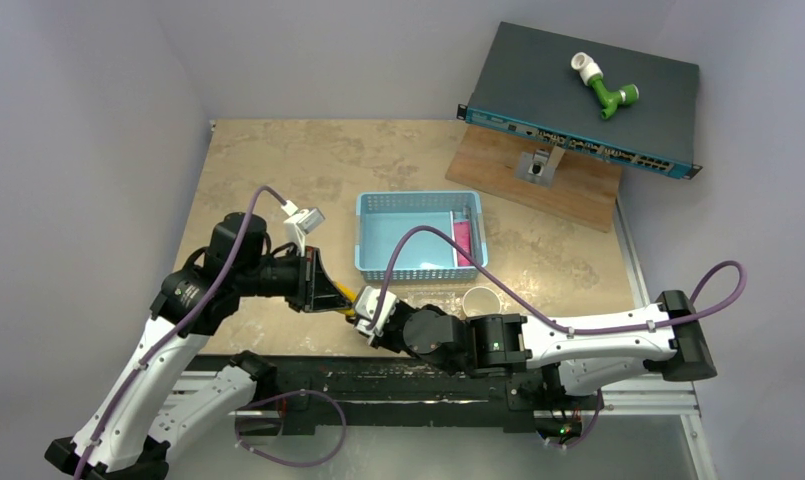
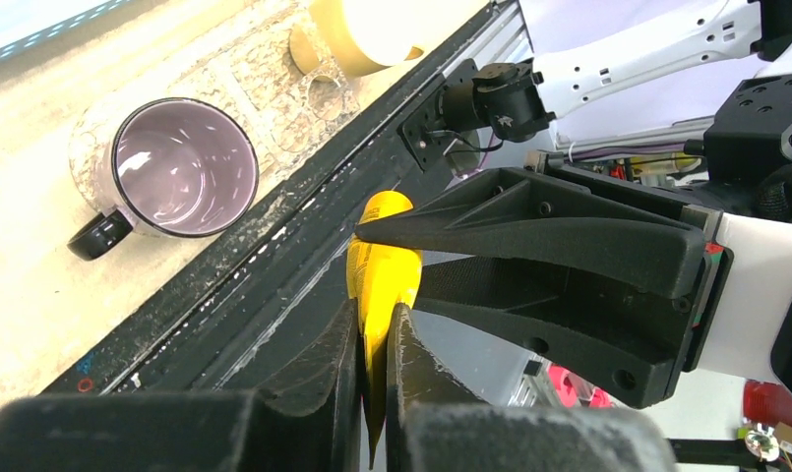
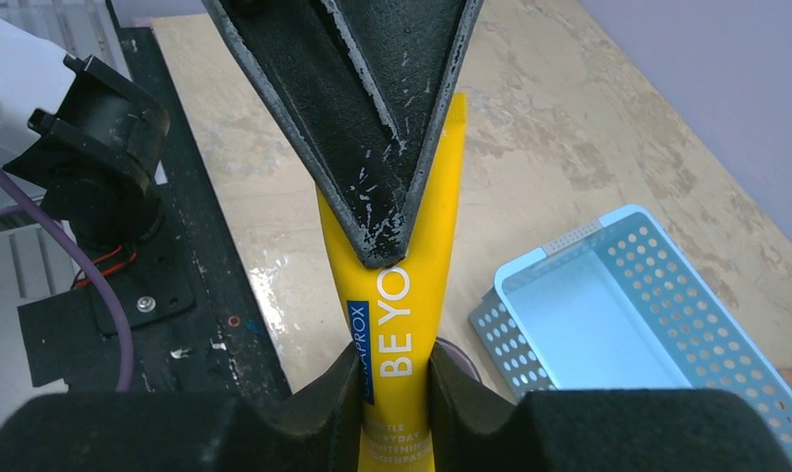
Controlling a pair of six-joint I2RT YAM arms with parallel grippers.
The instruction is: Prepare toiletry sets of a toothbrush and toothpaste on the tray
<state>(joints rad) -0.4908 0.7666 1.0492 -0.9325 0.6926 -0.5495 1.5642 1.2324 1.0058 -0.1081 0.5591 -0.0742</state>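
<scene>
- Your left pincer [image 2: 374, 329] is clamped on the yellow toothpaste tube [image 3: 401, 305]. Its two fingers press the tube's flat sides with no gap showing.
- Your right pincer [image 3: 396, 364] grips the same tube from the opposite end. Its fingers are squeezed against the printed part of the tube.
- The two pincers meet tip to tip, so the tube is carried between them, off the tabletop [image 1: 278, 170].
- From above, the tube sits at the near edge of the tabletop, just in front of the near left corner of the blue basket [image 1: 418, 272].
- A pink toothpaste tube [image 1: 462, 240] lies inside the basket, along its right wall.
- In your left wrist view, the clear patterned tray [image 2: 318, 93] lies on the tabletop close to the near edge.
- A mug [image 2: 180, 167] with a mauve-grey inside and a dark handle stands upright at the tray, seemingly on it.
- You cannot make out a toothbrush with any certainty in these views.
</scene>
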